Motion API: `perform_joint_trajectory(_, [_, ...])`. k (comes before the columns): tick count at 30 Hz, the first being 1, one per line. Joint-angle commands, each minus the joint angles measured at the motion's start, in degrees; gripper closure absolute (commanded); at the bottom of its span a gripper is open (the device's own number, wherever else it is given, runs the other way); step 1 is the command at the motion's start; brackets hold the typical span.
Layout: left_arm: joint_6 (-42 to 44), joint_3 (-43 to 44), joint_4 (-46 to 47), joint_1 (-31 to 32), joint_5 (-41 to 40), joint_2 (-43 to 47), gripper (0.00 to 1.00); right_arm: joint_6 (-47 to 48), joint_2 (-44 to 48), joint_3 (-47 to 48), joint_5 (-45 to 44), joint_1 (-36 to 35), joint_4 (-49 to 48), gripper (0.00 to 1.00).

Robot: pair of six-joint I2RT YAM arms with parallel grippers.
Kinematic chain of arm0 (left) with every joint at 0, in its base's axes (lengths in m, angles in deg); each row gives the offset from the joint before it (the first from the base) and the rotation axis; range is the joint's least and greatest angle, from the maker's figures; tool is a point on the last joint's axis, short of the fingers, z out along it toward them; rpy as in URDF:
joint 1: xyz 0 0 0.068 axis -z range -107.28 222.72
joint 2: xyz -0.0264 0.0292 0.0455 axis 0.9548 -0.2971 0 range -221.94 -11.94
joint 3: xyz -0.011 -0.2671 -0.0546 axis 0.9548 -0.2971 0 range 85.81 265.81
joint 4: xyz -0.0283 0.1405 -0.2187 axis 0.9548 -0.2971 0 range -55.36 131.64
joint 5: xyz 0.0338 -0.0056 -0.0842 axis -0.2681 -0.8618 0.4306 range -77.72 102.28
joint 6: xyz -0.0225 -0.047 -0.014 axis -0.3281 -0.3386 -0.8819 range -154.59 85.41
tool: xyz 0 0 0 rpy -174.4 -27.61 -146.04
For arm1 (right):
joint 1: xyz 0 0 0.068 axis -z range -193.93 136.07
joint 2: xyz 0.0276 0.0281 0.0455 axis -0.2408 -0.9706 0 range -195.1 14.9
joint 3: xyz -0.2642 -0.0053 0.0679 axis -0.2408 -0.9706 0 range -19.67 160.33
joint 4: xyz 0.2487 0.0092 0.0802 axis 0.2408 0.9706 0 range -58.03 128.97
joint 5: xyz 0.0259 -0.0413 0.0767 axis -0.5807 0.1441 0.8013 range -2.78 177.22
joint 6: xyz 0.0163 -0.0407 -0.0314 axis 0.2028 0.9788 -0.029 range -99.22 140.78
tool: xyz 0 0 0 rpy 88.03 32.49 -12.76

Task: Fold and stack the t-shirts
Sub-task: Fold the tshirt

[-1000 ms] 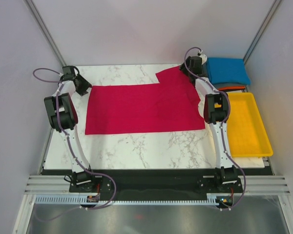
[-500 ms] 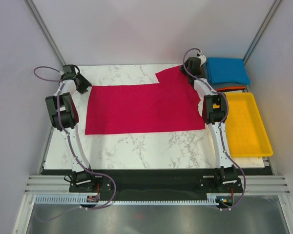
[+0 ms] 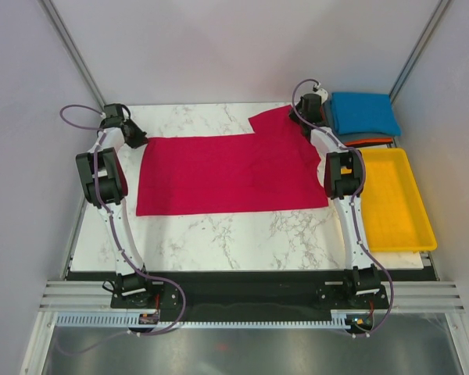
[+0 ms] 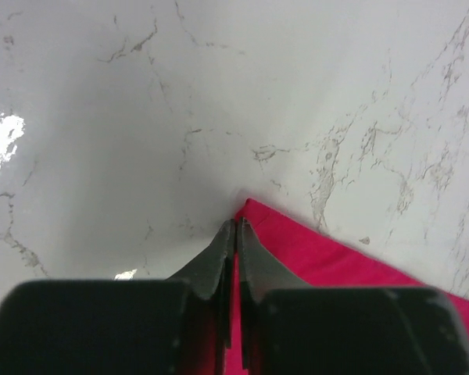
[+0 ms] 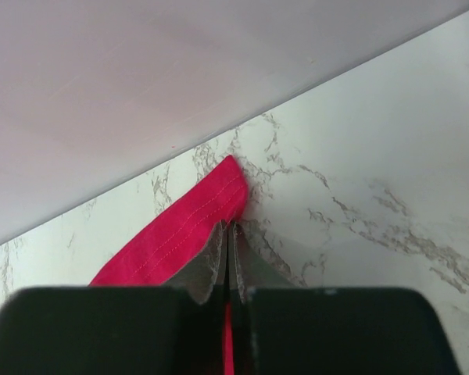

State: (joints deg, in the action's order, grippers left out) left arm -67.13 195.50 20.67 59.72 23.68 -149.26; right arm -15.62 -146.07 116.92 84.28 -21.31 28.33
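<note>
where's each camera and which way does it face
Top external: above and behind, looking down on the table, red t-shirt, left arm and right arm.
Left wrist: on the left arm, facing down past the left gripper, shut on a shirt corner.
Right wrist: on the right arm, facing past the right gripper toward the wall.
Shared: every view shows the red t-shirt.

Matt cloth tee [image 3: 227, 173], glossy marble tbl [image 3: 234, 234]
</note>
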Motion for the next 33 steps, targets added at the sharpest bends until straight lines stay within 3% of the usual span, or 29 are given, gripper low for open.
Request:
perform_joint_trajectory(1, [3.1, 1.2, -1.7, 0.4, 1.8, -1.2, 0.98, 0.9, 2.7, -1.2, 2.8, 0.6, -3.6, 1.00])
perform_joint_trajectory(17, [5.6, -1.3, -1.3, 0.3, 2.6, 6.2, 0.98, 5.5, 11.5, -7.0, 10.9, 1.2, -8.1, 1.00])
perform_joint_trajectory(33, [7.5, -8.1, -0.3, -0.2, 1.1, 12.9, 0.98, 7.5, 22.8, -23.7, 13.0, 2.2, -12.1, 1.00])
